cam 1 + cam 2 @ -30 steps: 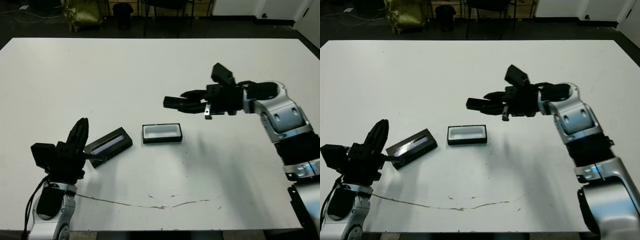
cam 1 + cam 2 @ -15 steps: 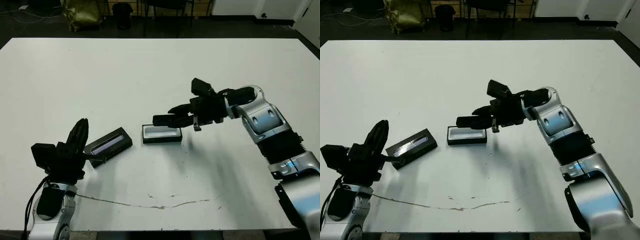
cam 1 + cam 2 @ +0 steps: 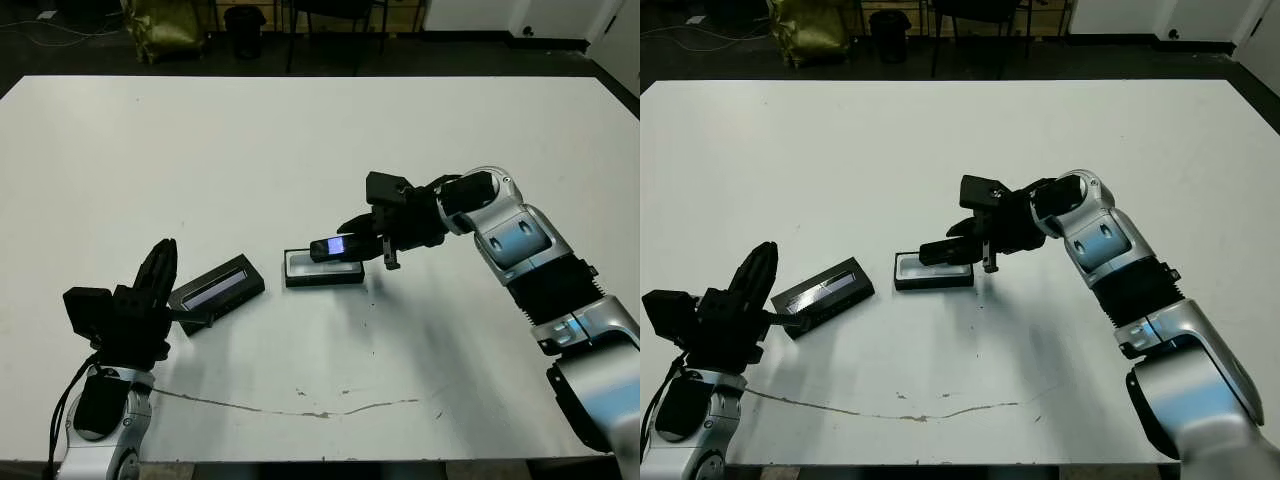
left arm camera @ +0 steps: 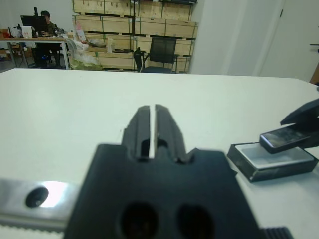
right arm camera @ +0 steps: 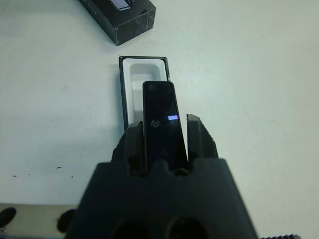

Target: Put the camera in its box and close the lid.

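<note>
The camera (image 5: 160,119), a slim black bar with a small lit spot, is held between the fingers of my right gripper (image 3: 348,238), which is shut on it. It hangs just above the box (image 3: 322,279), a small black tray with a white inside, and reaches over the tray's right half. The lid (image 3: 215,287), black with a greyish panel, lies on the table to the left of the box. My left gripper (image 3: 158,268) sits at the lid's left end, fingers together and holding nothing. The left wrist view shows the box (image 4: 259,172) with the camera (image 4: 288,138) above it.
A thin dark crack or cable line (image 3: 300,410) runs across the white table (image 3: 300,140) near the front edge. Beyond the far edge stand chairs (image 4: 162,54), crates and a seated person (image 4: 44,22).
My right arm has swung left and down, bringing the camera from above the table's middle to just over the box. The left arm and lid have stayed put.
</note>
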You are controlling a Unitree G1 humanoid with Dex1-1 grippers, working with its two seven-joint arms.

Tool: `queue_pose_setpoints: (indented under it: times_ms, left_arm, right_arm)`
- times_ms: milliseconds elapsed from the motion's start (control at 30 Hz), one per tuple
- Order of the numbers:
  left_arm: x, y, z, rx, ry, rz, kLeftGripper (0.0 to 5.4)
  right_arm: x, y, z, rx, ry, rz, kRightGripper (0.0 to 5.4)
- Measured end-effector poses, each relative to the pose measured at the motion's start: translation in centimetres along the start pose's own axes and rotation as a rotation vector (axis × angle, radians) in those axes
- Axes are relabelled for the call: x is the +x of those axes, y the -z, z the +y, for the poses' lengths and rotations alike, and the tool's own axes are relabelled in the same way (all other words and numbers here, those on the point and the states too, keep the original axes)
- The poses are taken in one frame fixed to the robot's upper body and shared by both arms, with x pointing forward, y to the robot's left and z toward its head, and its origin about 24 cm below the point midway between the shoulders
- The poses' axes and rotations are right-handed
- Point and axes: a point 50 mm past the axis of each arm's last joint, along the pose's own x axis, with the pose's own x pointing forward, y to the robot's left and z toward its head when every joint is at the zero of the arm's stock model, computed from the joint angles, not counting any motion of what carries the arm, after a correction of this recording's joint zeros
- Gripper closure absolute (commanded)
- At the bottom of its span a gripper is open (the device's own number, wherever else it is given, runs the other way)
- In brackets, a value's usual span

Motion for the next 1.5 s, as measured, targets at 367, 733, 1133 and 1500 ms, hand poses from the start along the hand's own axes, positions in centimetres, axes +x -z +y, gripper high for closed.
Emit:
queue_pose_setpoints:
  times_ms: [367, 733, 1133, 1500]
  left_arm:
    - [-0.1, 0.1, 0.0, 0.004, -0.001, 0.003, 5.4]
    - [-0.1, 0.1, -0.1, 0.021, 0.004, -0.006, 5.4]
    - [-0.1, 0.2, -0.1, 0.002, 0.002, 0.0, 5.4]
    - [-0.1, 0.1, -0.2, 0.001, 0.0, -0.002, 5.4]
  right_arm:
    - [0.2, -0.3, -0.4, -0.036, -0.005, 0.015, 4.67]
    - [0.5, -0.4, -0.3, -0.032, -0.038, 0.003, 4.67]
    - [0.6, -0.4, -0.2, -0.031, -0.043, 0.004, 4.67]
    - [1.8, -0.1, 0.1, -0.06, -0.062, 0.026, 4.67]
